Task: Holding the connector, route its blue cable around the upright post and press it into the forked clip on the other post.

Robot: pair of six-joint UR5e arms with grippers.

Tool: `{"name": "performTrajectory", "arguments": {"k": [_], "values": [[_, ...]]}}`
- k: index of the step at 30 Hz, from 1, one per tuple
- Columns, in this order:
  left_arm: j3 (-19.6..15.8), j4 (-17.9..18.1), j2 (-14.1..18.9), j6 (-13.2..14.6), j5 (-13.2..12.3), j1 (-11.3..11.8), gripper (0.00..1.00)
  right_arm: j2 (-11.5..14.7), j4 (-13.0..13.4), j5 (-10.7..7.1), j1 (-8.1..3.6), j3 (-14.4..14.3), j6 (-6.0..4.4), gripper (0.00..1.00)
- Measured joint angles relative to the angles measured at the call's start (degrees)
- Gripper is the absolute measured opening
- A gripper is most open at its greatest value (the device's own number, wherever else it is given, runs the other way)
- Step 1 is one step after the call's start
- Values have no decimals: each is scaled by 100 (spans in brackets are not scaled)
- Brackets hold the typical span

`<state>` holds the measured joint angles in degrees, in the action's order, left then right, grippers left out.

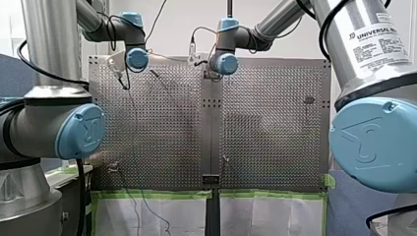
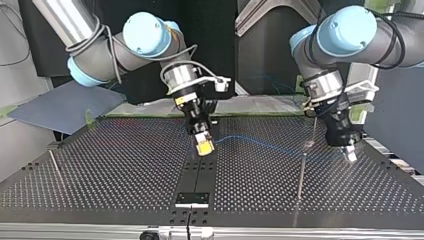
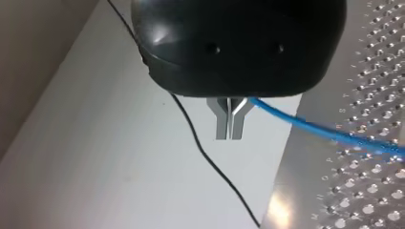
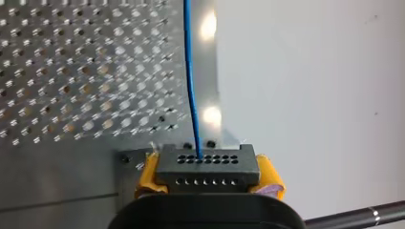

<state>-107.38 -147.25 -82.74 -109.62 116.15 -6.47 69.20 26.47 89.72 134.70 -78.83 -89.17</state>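
Observation:
In the right wrist view my right gripper point(image 4: 208, 175) is shut on the black connector point(image 4: 205, 160), which sits between its yellow pads point(image 4: 147, 172). The blue cable point(image 4: 191, 86) leaves the connector and runs ahead over the perforated plate. In the top view my right gripper point(image 2: 204, 145) hangs near the table's middle, and the blue cable point(image 2: 260, 142) runs from it towards a thin upright post point(image 2: 301, 172) and my left gripper point(image 2: 348, 154). In the left wrist view my left gripper point(image 3: 230, 125) has its metal fingers shut on the blue cable point(image 3: 325, 132). A second thin post point(image 2: 54, 162) stands at the top view's left.
A dark centre strip with a small bracket point(image 2: 192, 199) runs down the table's middle. A thin black wire point(image 3: 210, 157) crosses the white surface under my left gripper, beyond the plate's edge point(image 3: 282, 191). Green tape point(image 1: 157, 194) lines the plate's near edge in the front view.

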Motion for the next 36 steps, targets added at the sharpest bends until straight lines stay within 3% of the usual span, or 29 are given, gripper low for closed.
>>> {"name": "performTrajectory", "arguments": {"k": [7, 15, 28, 36], "values": [[331, -101, -318, -143, -328, 194, 2, -135, -40, -183, -25, 260, -1, 0], [612, -63, -468, -467, -731, 584, 5, -362, -131, -208, -99, 560, 1, 0], [635, 157, -965, -685, -1328, 1177, 5, -709, -202, -209, -174, 774, 30, 0], [634, 426, -1319, -788, -1737, 1284, 7, -905, -202, -214, -309, 887, 42, 0]]}}
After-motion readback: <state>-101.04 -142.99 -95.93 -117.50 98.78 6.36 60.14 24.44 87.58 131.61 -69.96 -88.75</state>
